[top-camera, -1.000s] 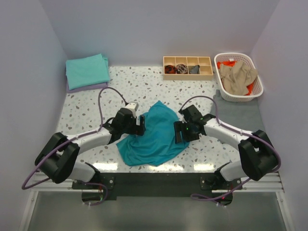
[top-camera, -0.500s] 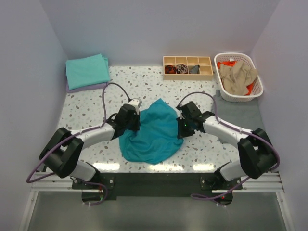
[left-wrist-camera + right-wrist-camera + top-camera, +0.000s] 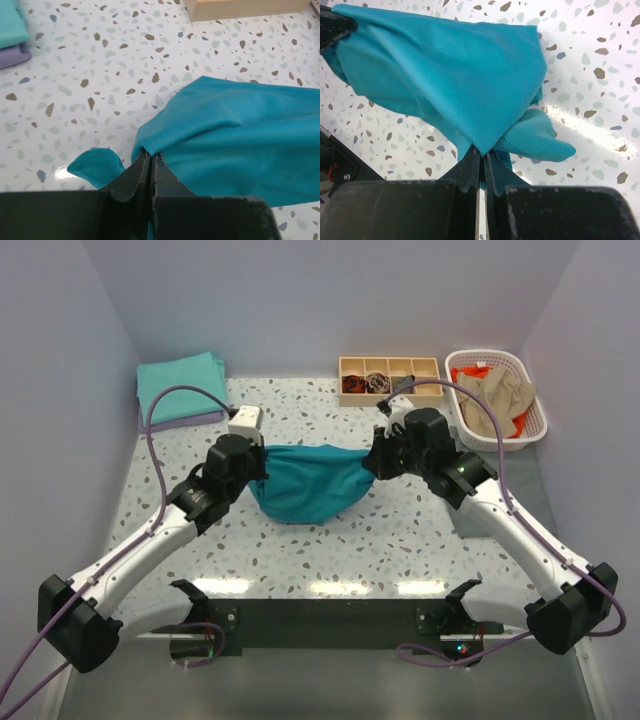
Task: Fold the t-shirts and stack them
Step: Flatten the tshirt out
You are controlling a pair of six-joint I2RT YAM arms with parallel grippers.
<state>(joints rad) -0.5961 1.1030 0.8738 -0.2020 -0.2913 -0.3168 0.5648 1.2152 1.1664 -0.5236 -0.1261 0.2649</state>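
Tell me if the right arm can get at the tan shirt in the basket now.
Probably not yet: the right gripper is shut on the teal shirt, shared with the left gripper. The tan shirt lies close by, uncovered.

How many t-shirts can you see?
5: teal shirt held by left pincer and right pincer; aqua shirt on lavender shirt, far left; tan shirt and orange shirt in basket, maybe hiding more.

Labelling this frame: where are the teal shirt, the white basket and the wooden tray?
teal shirt [image 3: 305, 492], top view, sagging middle.
white basket [image 3: 535, 425], top view, right wall.
wooden tray [image 3: 352, 399], top view, front wall.
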